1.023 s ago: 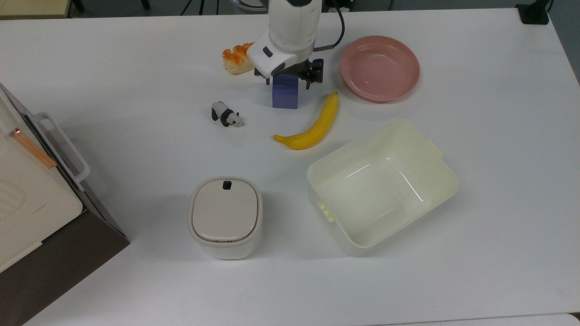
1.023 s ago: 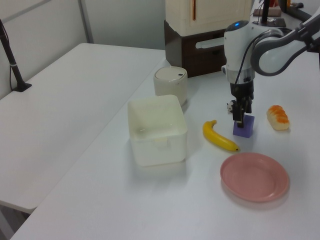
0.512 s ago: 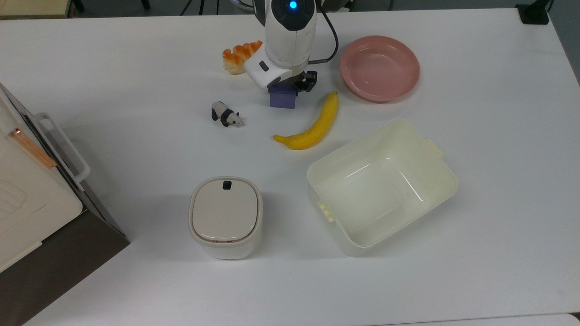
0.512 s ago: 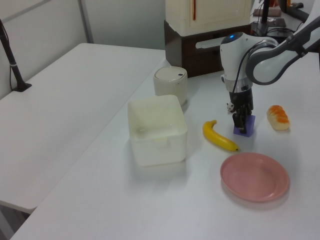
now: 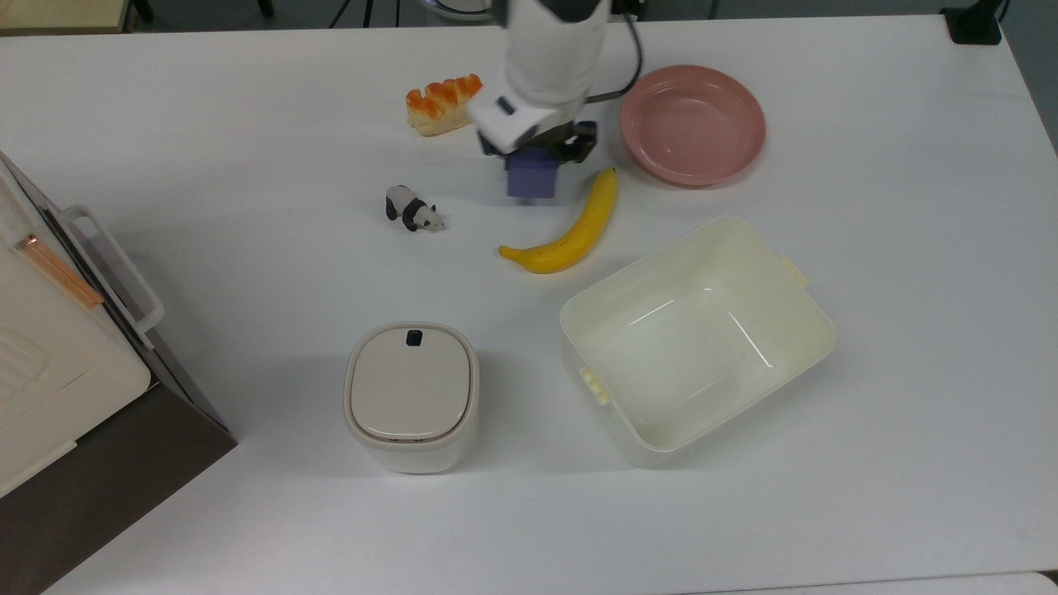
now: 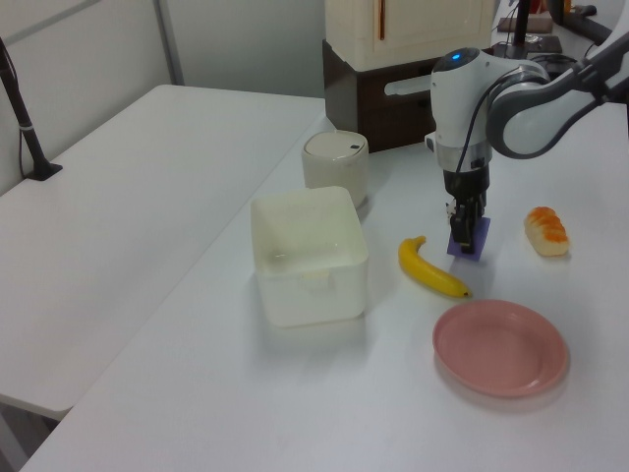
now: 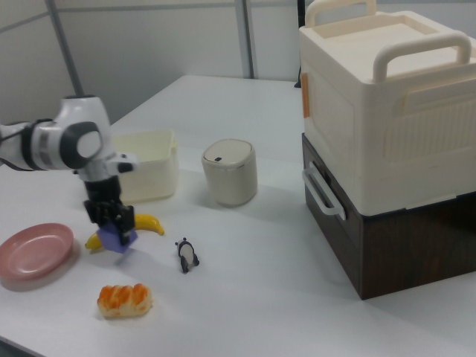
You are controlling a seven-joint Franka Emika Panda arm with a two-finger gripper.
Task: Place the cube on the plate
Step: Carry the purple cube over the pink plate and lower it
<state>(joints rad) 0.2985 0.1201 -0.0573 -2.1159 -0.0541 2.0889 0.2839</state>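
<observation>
The blue-purple cube [image 5: 531, 176] hangs tilted just above the table, with my gripper [image 5: 537, 159] shut on its upper part. The left view puts the cube [image 6: 470, 239] under the gripper [image 6: 462, 228], just beyond the banana's far end. The pink plate [image 5: 693, 124] lies empty toward the top view's right of the cube, about a plate's width away. In the right view the cube [image 7: 117, 238] in the gripper [image 7: 112, 224] sits right of the plate [image 7: 33, 251].
A banana [image 5: 570, 231] lies between cube and cream tub [image 5: 793, 330]. A toy panda [image 5: 413, 208] and a bread roll [image 5: 442, 103] are on the top view's left of the cube. A lidded bin [image 5: 411, 395] and stacked boxes [image 7: 387, 141] stand farther off.
The gripper came down over the cube, shut on it, then lifted it off the table and carried it slightly toward the top view's right.
</observation>
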